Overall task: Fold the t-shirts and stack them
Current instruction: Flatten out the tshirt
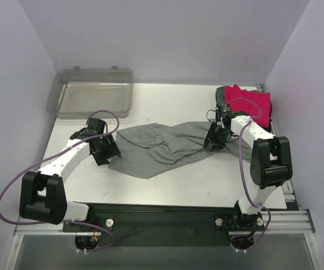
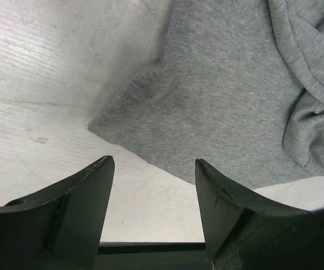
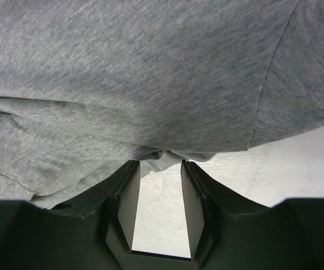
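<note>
A large heather-grey t-shirt (image 1: 156, 147) lies crumpled across the middle of the table. My left gripper (image 1: 107, 154) hovers at its left edge. In the left wrist view that gripper (image 2: 153, 160) is open, with bare table between its fingers and a corner of the grey cloth (image 2: 229, 95) just ahead. My right gripper (image 1: 214, 145) is at the shirt's front edge, right of its middle. Its jaws (image 3: 160, 162) stand a little apart, with a fold of the grey hem (image 3: 151, 73) bunched at their tips. A folded pink-red t-shirt (image 1: 251, 104) sits at the back right on something dark.
A clear plastic bin (image 1: 94, 98) stands at the back left corner. The side walls close in on the table left and right. White table surface (image 1: 179, 107) shows behind the grey shirt and in front of it.
</note>
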